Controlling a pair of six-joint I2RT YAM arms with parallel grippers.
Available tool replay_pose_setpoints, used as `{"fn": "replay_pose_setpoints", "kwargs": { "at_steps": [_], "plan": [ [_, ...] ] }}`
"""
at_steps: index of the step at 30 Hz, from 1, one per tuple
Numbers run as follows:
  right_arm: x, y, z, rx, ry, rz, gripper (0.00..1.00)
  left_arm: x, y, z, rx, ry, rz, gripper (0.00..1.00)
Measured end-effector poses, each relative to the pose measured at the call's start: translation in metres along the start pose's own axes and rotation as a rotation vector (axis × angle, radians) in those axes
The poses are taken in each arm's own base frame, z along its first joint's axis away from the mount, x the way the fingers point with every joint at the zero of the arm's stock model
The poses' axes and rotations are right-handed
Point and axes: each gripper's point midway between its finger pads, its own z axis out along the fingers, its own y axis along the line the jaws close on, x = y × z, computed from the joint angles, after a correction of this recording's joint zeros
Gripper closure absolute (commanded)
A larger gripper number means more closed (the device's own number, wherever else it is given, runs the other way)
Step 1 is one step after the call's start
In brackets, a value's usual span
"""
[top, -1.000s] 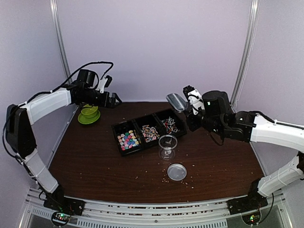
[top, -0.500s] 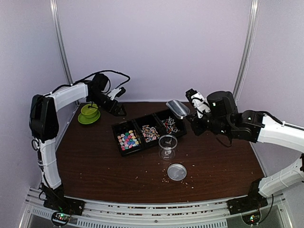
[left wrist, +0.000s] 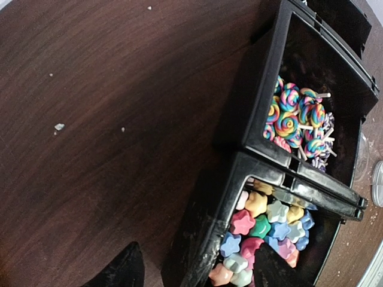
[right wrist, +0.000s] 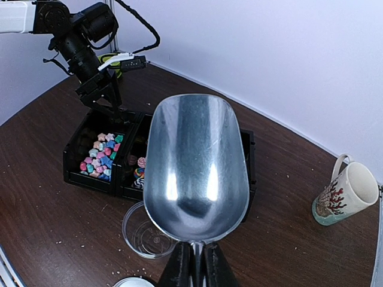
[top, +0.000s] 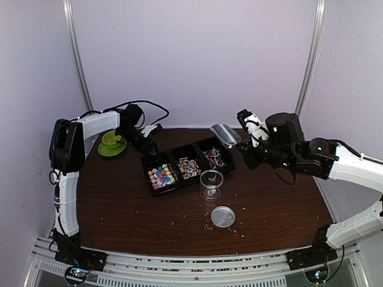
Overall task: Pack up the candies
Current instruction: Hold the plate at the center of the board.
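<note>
Many light, loose candies (left wrist: 263, 224): I'd scoop, not pinch. Right gripper (right wrist: 192, 263) clamps the scoop (right wrist: 194, 161); left gripper (left wrist: 191, 272) gapes astride the tray (left wrist: 200, 230) wall.

Left fingers (left wrist: 122, 270) closer together, now down beside black tray (left wrist: 200, 236).

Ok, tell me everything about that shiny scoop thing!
The scoop is silvery, shiny metal, shaped like a rounded trough with an open front. Nothing is inside it. The right gripper is shut on its narrow handle end and holds it up in the air, by the far right end of the black tray.
</note>
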Motion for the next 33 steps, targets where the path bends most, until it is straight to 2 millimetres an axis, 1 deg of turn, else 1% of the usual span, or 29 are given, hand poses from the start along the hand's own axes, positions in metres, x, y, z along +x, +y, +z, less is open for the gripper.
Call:
{"fn": "replay_pose_setpoints", "kwargs": {
  "at_steps": [8, 18, 22, 26, 29, 33],
  "plan": [
    [0.002, 0.002, 0.001, -0.008, 0.001, 0.007, 1.00, -0.001, 0.002, 0.001, -0.036, 0.011, 0.011, 0.43],
    [0.002, 0.003, 0.002, -0.013, -0.002, 0.008, 1.00, 0.002, -0.004, 0.018, -0.054, 0.053, 0.039, 0.62],
    [0.004, 0.003, 0.002, -0.017, 0.001, 0.007, 1.00, 0.003, -0.002, 0.019, -0.062, 0.059, 0.038, 0.73],
    [0.004, 0.005, 0.002, -0.024, 0.000, 0.009, 1.00, 0.004, -0.002, 0.019, -0.068, 0.062, 0.041, 0.82],
    [0.003, 0.005, 0.002, -0.025, -0.002, 0.012, 1.00, 0.008, -0.006, 0.019, -0.068, 0.076, 0.046, 0.85],
    [0.004, 0.006, 0.003, -0.030, -0.002, 0.013, 1.00, 0.015, -0.014, 0.020, -0.078, 0.096, 0.029, 0.88]
  ]
}}
